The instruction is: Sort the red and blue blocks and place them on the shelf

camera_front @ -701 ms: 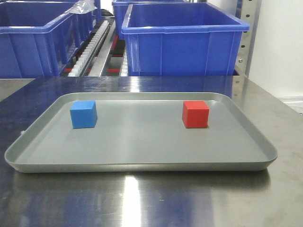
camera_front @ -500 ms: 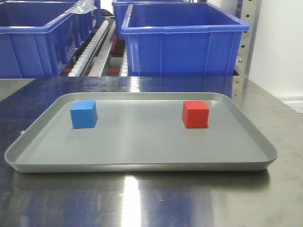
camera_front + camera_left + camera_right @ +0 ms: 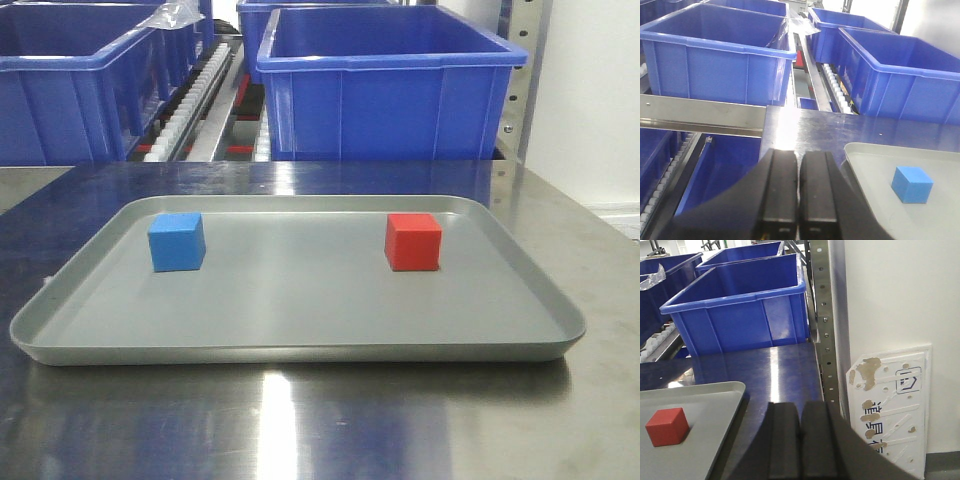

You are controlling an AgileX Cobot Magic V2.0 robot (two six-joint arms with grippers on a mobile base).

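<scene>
A light blue block (image 3: 177, 241) rests at the left of a shallow grey tray (image 3: 300, 345), and a red block (image 3: 413, 241) at its right. The left wrist view shows the blue block (image 3: 911, 184) right of my left gripper (image 3: 797, 155), whose black fingers are shut with nothing between them. In the right wrist view the red block (image 3: 667, 426) lies left of my right gripper (image 3: 800, 407), also shut and empty. The shelf (image 3: 215, 95) with roller tracks runs behind the table; its perforated upright (image 3: 822, 315) rises at the right.
Big dark-blue bins (image 3: 385, 85) stand on the shelf behind the tray, another (image 3: 70, 90) at the left. The tray sits on a shiny steel tabletop (image 3: 320, 430). A white wall (image 3: 890, 295) and a white panel (image 3: 890, 405) lie to the right.
</scene>
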